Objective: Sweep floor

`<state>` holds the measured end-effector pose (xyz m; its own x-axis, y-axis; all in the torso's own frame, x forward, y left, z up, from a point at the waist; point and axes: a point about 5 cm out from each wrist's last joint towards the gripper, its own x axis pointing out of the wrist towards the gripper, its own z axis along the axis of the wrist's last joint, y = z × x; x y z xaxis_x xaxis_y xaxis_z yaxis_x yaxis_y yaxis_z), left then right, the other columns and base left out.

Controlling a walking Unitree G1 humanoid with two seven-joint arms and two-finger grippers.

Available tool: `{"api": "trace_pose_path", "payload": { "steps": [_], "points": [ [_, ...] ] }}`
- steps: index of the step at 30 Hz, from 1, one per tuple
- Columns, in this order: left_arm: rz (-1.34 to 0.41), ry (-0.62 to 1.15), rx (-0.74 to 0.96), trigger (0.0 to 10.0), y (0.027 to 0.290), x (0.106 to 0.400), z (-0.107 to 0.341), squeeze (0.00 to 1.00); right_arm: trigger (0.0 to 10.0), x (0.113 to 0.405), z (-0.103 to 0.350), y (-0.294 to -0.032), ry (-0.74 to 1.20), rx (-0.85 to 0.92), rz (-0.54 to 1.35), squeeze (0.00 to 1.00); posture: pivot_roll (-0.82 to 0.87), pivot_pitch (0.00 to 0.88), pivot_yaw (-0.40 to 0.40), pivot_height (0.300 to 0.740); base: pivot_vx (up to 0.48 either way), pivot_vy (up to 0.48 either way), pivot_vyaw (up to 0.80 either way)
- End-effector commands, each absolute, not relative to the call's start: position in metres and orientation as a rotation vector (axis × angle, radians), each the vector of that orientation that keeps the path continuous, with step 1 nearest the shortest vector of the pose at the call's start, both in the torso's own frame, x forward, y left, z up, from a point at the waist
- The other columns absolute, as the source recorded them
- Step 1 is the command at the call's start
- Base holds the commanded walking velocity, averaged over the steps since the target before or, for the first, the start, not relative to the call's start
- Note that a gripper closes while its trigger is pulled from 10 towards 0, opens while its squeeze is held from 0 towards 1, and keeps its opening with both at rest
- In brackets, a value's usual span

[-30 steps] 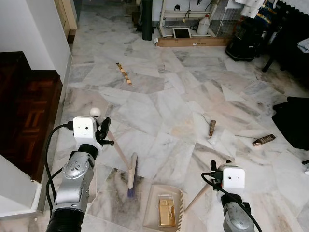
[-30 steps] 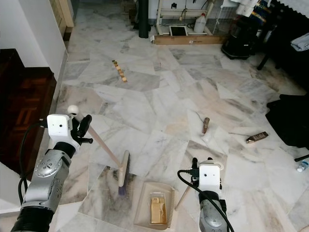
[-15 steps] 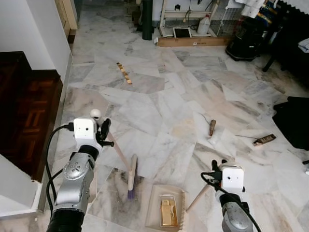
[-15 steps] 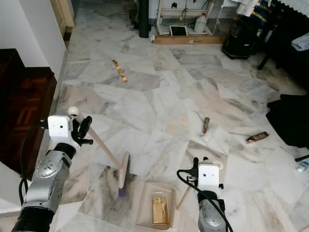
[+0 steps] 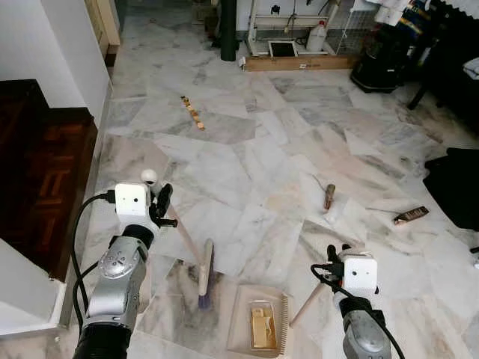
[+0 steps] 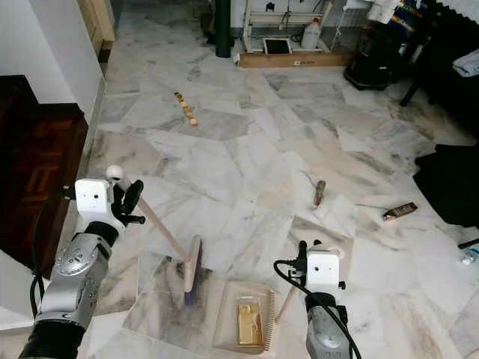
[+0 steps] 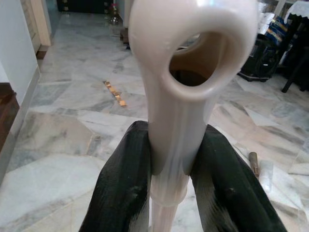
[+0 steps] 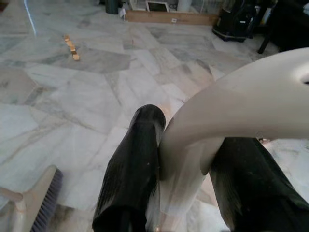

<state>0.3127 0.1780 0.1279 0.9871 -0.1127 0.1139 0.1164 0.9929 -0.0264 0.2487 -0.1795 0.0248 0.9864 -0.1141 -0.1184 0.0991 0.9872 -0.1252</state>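
My left gripper (image 5: 159, 203) is shut on the top of the cream broom handle (image 7: 176, 101), black fingers (image 7: 123, 183) on both sides. The broom head (image 5: 204, 271) rests on the marble floor, purple bristles down. Just right of it lies the beige dustpan (image 5: 241, 318) with a gold object (image 5: 260, 331) in it. My right gripper (image 5: 337, 253) is shut on the dustpan's handle (image 8: 231, 106). Out on the floor are a row of small wooden blocks (image 5: 193, 114), a brown stick-like piece (image 5: 328, 197) and a brown wrapper (image 5: 411, 215).
A dark wooden step (image 5: 37, 172) and a white wall (image 5: 71, 45) close the left side. A black heap (image 5: 456, 183) lies at the right edge. At the back stand a black bin (image 5: 382, 60), a wooden plank (image 5: 299, 63) and a white jug (image 5: 318, 37).
The whole picture has barely shifted. Broom and left gripper hold the same places relative to each other, but the dustpan has slid slightly right, away from the broom.
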Motion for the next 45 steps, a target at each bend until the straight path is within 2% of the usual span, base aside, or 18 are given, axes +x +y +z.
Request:
{"api": "trace_pose_path", "payload": {
  "steps": [1, 14, 23, 31, 39, 41, 42, 43, 45],
  "points": [
    [-0.124, -0.159, -0.017, 10.0, 0.174, 0.312, 0.134, 0.00, 0.0, 0.255, 0.036, -0.185, 0.071, -0.131, -0.138, 0.00, 0.14, 0.114, -0.067, 0.740, 0.000, 0.000, 0.00],
    [-0.079, -0.170, 0.014, 10.0, 0.181, 0.314, 0.136, 0.00, 0.0, 0.273, 0.059, -0.190, -0.031, -0.051, -0.199, 0.00, 0.14, 0.100, -0.049, 0.740, 0.000, 0.000, 0.00],
    [-0.074, -0.150, 0.033, 10.0, 0.177, 0.314, 0.130, 0.00, 0.0, 0.286, 0.077, -0.192, -0.100, 0.119, -0.247, 0.00, 0.13, 0.097, -0.046, 0.740, 0.000, 0.000, 0.00],
    [-0.059, -0.144, 0.027, 10.0, 0.176, 0.312, 0.126, 0.00, 0.0, 0.291, 0.079, -0.201, -0.103, 0.356, -0.313, 0.00, 0.13, 0.116, -0.061, 0.740, 0.000, 0.000, 0.00],
    [-0.053, -0.153, 0.016, 10.0, 0.175, 0.312, 0.128, 0.00, 0.0, 0.294, 0.080, -0.198, -0.113, 0.460, -0.287, 0.00, 0.13, 0.126, -0.066, 0.740, 0.000, 0.000, 0.00],
    [-0.049, -0.157, 0.017, 10.0, 0.177, 0.312, 0.129, 0.00, 8.8, 0.296, 0.081, -0.195, -0.111, 0.500, -0.283, 0.00, 0.13, 0.127, -0.066, 0.740, 0.000, 0.000, 0.00],
    [-0.049, -0.157, 0.017, 10.0, 0.177, 0.312, 0.129, 0.00, 8.8, 0.296, 0.081, -0.195, -0.111, 0.500, -0.283, 0.00, 0.13, 0.127, -0.066, 0.740, 0.000, 0.000, 0.00],
    [-0.046, -0.157, 0.020, 10.0, 0.178, 0.312, 0.129, 0.00, 10.0, 0.297, 0.082, -0.193, -0.113, 0.498, -0.273, 0.00, 0.14, 0.129, -0.065, 0.740, 0.000, 0.000, 0.00],
    [-0.040, -0.156, 0.027, 10.0, 0.179, 0.311, 0.129, 0.00, 10.0, 0.298, 0.083, -0.190, -0.116, 0.486, -0.256, 0.00, 0.14, 0.130, -0.063, 0.740, 0.000, 0.000, 0.00]
  ]
}}
